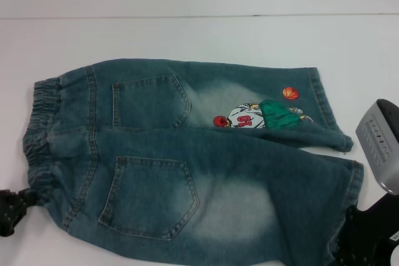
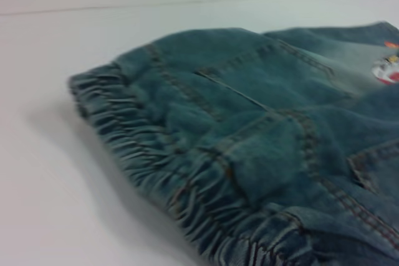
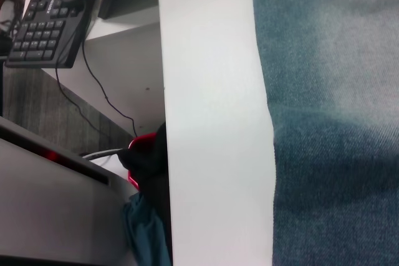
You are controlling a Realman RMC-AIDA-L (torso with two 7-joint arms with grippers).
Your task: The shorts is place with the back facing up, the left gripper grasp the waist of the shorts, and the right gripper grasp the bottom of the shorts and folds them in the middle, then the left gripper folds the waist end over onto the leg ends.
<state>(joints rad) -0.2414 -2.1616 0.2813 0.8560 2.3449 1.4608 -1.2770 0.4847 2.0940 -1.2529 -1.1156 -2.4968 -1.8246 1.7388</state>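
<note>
The shorts (image 1: 187,166) lie flat on the white table (image 1: 187,35) with the back up, both back pockets showing. The ruffled waist (image 1: 40,129) is at the left. The two leg hems are at the right, the far one (image 1: 327,101) beside the basketball-player embroidery (image 1: 262,115), the near one (image 1: 355,182) by the table's front right. My left gripper (image 1: 12,211) is at the near corner of the waist, touching or almost touching it. The left wrist view shows the waist band (image 2: 156,160) close up. My right gripper (image 1: 360,240) sits just beside the near leg hem.
The silver wrist housing (image 1: 381,144) of my right arm stands right of the shorts. In the right wrist view the table's white edge strip (image 3: 212,123) runs beside the denim (image 3: 330,123). Beyond it a lower desk holds a black keyboard (image 3: 43,23) and cables.
</note>
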